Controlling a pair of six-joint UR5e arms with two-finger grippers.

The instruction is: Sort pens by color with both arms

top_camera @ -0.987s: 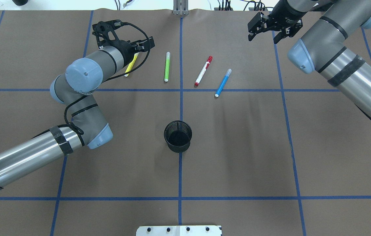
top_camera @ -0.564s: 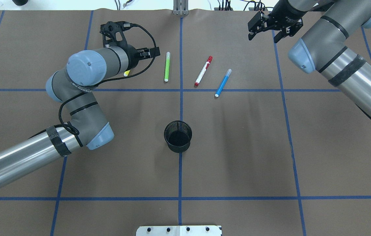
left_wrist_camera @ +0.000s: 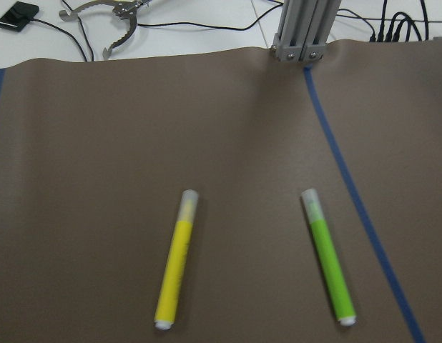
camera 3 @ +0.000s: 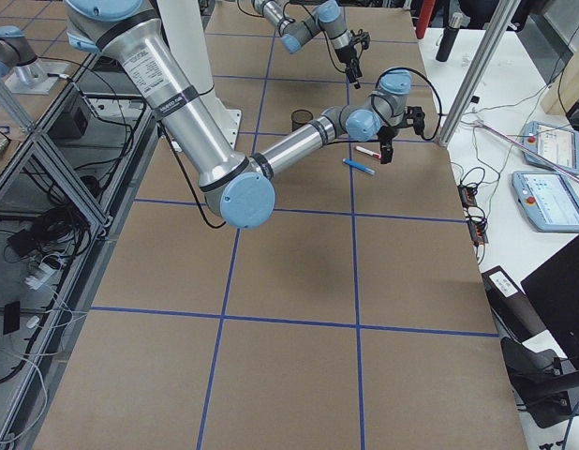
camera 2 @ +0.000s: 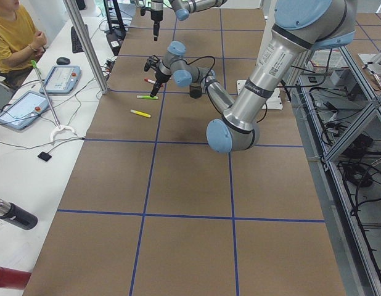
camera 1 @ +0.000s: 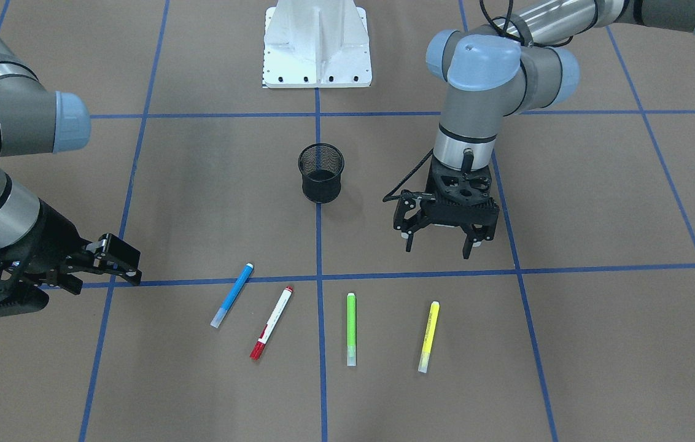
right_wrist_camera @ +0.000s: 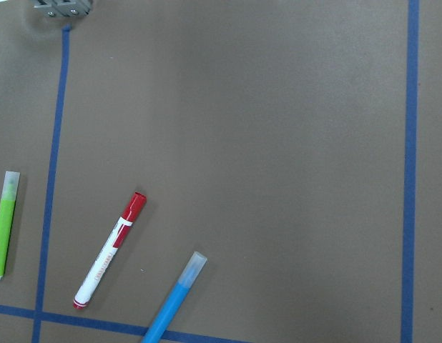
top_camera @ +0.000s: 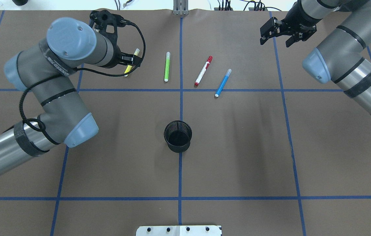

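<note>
From the robot's side, a far row on the brown paper-covered table (top_camera: 238, 147): slim yellow marker pen (top_camera: 127, 71) leftmost, then bright green marker pen (top_camera: 166, 67), white red-ended marker pen (top_camera: 203, 71), and blue marker pen (top_camera: 223, 83) rightmost. Black mesh cup (top_camera: 178, 136) stands nearer, centre.

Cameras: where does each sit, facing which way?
Front-facing: across the table, facing the robot; left arm on its right.
Overhead: behind the robot, looking down; left arm left.
Exterior left: table end, left arm nearest.
Exterior right: other end, right arm nearest.
Left wrist: yellow pen, green pen; arm unseen.
Right wrist: red pen, blue pen; arm unseen.
Wrist views share the green pen.
</note>
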